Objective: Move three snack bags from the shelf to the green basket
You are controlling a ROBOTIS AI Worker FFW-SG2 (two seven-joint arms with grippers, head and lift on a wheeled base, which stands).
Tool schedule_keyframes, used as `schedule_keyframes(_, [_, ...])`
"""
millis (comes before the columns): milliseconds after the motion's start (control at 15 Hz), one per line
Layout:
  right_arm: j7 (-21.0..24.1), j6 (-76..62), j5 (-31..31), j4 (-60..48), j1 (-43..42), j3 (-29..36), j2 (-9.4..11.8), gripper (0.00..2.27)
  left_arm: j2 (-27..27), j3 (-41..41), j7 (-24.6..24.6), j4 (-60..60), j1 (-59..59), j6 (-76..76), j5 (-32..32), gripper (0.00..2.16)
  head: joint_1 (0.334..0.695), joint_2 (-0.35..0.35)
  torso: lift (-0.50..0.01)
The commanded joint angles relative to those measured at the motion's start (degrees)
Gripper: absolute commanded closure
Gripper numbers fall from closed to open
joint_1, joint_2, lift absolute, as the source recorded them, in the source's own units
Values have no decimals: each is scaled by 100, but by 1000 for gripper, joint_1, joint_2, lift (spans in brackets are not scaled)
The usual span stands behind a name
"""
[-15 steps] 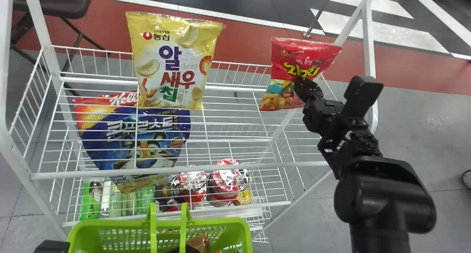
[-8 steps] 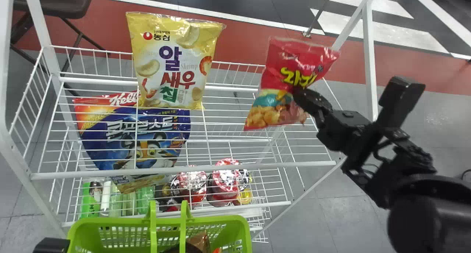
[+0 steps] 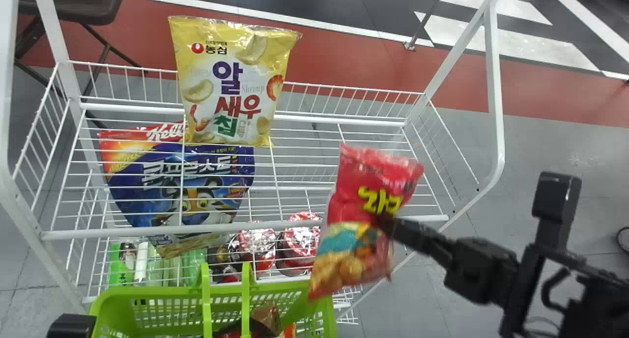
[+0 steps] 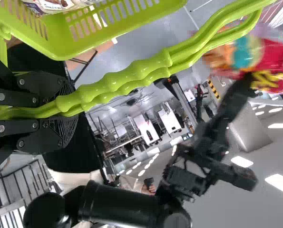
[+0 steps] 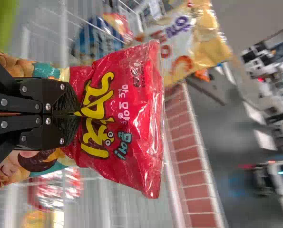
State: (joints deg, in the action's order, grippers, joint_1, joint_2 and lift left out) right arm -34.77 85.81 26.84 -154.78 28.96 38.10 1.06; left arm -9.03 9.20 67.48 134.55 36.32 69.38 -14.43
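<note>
Red snack bag [image 3: 351,252] can prob. be taken as light, soft, slick; contents easily crushed, so best pinched gently mid-body. It's clamped there by R gripper [image 5: 78,114], opened v. little, & held nr front of shelf [image 3: 344,121], beside green basket [image 3: 147,292]. Basket handles [image 4: 113,81] are grasped by L gripper [image 4: 67,109].

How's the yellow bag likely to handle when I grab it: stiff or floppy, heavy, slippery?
Probably light and floppy: the yellow bag is a chip bag, and the red bag creases around the right jaws. The yellow one's glossy film may slip in a shallow grip. Standing upright, it could tip if nudged near its top.
</note>
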Motion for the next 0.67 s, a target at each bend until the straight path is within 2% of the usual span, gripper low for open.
schedule_keyframes(0, [-179,427,155,-149,277,162,43,2243,24,3,-7,-8,-11,-16,10,1517,695,-350,-48])
schedule_keyframes(133, [-469,427,225,-114,444,48,43,2240,16,20,-7,-8,-37,-16,1,1517,695,-350,-48])
schedule_keyframes(267, [-557,427,436,-35,629,-136,43,2240,7,29,-7,-8,-46,-16,-25,1517,695,-350,-48])
schedule_keyframes(400, [-566,427,392,211,813,-558,61,2240,7,29,-7,-8,-46,-16,-43,1517,695,-350,-47])
schedule_keyframes(600, [-566,427,269,747,1051,-1261,236,2243,-2,38,-7,-8,-37,-16,-43,1517,695,-350,-47])
